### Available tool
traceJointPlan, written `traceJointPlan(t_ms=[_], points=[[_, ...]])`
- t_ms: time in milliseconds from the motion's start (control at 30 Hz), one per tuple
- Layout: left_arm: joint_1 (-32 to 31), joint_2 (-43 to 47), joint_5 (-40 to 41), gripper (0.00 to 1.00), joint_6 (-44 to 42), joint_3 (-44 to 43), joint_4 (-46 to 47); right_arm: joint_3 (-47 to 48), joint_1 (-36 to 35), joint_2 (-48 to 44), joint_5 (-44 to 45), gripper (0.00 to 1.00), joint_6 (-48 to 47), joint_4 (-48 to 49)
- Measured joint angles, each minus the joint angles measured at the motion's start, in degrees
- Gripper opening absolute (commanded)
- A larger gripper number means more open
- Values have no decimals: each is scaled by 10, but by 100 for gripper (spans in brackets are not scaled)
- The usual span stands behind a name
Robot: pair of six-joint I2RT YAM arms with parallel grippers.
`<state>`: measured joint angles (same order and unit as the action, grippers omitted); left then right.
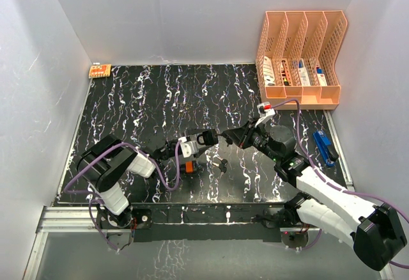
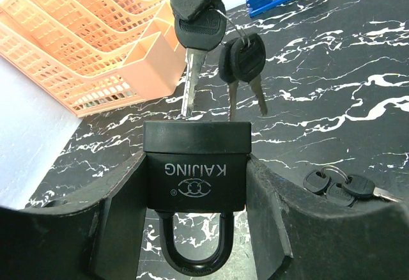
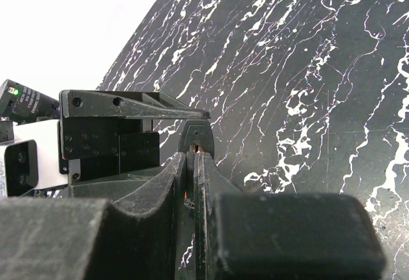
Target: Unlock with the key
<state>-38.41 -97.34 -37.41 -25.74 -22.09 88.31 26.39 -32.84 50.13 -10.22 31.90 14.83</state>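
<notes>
Fingers (image 2: 118, 222) of left gripper (image 1: 195, 142): closed narrowly on both flanks of the padlock (image 2: 195, 162), holding it in the air with the shackle pointing back toward the wrist.
Padlock: black body stamped KAIJING. Its keyway face points away from the left wrist camera, so the slot is hidden.
Key (image 2: 190, 69): just beyond the padlock's keyway face, blade aimed at it. The tip is at or touching the face, left of its middle. Whether it has entered the slot cannot be told.
Spare keys (image 2: 244, 59): two on a ring, dangling just right of the held key, tips close to the padlock's far edge.
Right gripper (image 1: 238, 136): right of the padlock, fingers pinched almost together on the key's black head.
Loose keys (image 2: 339, 184): lying on the table (image 1: 147, 101), below and right of the padlock, apart from it.
Risk at padlock: a push from an off-centre tip would probably twist or slide the body, since only its flanks are gripped.
Risk at key: the blade may skid across the face instead of entering. The flat head could pivot between the right fingers once turning begins.
Risk at spare keys: they could swing between blade and padlock, or snag its edge.
</notes>
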Motion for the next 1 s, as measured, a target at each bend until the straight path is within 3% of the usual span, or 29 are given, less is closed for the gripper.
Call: traceJointPlan(t_ms=[1000], points=[[0,8,-13,0,3,-9,-1,-6,1,10,-11,0,2,9]])
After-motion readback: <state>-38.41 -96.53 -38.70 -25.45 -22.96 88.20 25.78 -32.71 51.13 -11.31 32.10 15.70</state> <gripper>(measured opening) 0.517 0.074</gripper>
